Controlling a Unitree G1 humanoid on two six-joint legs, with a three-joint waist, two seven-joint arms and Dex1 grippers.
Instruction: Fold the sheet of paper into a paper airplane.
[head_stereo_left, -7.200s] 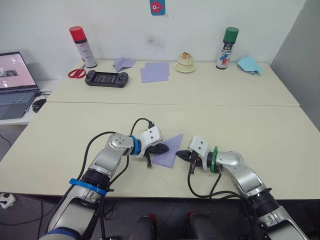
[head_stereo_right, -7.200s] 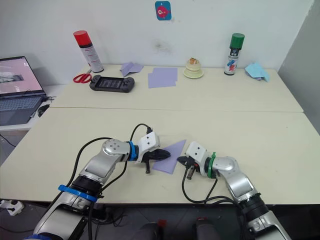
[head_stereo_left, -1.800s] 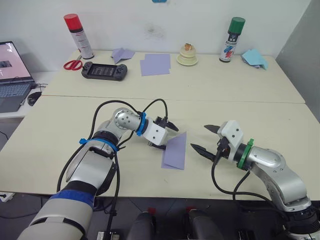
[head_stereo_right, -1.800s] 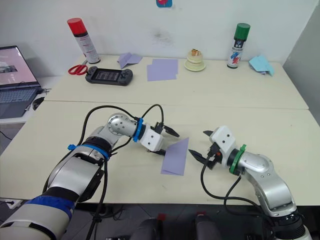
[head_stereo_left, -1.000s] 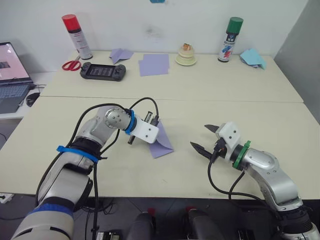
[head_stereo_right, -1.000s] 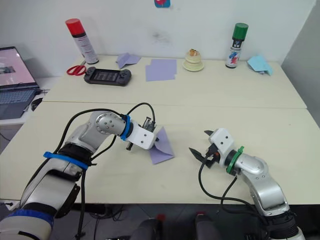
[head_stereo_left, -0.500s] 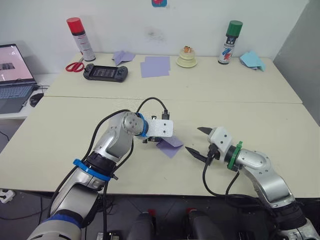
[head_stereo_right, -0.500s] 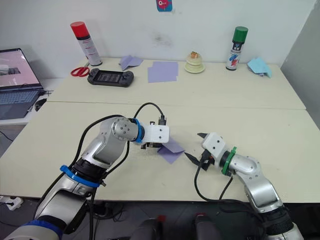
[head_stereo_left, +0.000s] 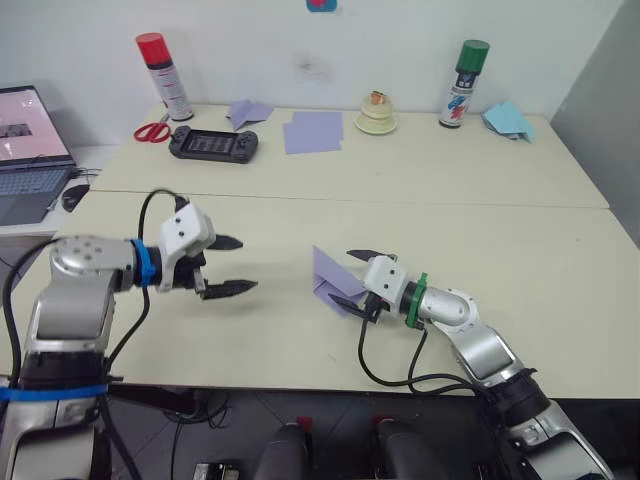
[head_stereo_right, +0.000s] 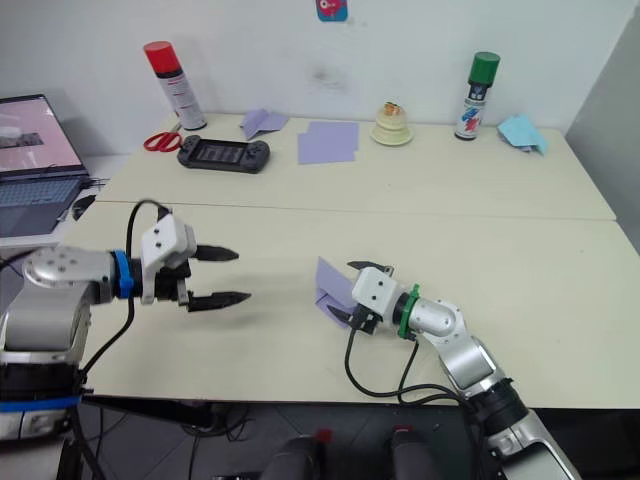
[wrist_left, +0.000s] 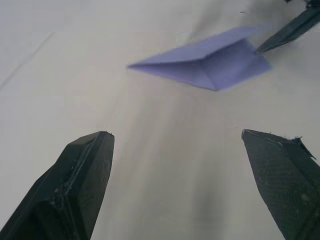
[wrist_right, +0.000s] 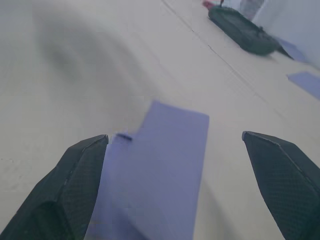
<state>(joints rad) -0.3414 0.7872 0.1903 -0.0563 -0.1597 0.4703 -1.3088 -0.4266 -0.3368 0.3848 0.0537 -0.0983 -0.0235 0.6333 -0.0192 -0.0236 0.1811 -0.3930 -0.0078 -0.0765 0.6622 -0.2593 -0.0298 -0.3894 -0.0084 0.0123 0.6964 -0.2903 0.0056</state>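
Right gripper (head_stereo_left: 352, 277): fingers spread wide, nothing grasped, one on each side of the near part of the sheet of paper (head_stereo_left: 331, 279). Whether either fingertip touches the paper cannot be told. Left gripper (head_stereo_left: 232, 266): fingers likewise released and empty, held above the tabletop (head_stereo_left: 250, 230), well apart from the sheet and pointing toward it.

The sheet lies near the front middle of the tabletop, just ahead of the right gripper. It is partly folded: one flap stands up at an angle from a lower layer that rests flat, with a crease running between them (the left wrist view shows this as a shallow tent with a pointed end). No dart shape with an upright centre fold is formed yet.

Handling, as a judgement: the paper is very light and thin, limp across its flat areas, stiffer along the crease. It will slide on the smooth tabletop under a sideways push and will crumple if pinched hard. The raised flap's free edge offers the best hold, with the other fingers pressing the flat layer down.

Not made out: the underside layers and how many folds exist. In the right wrist view the sheet's near edge is cut off.
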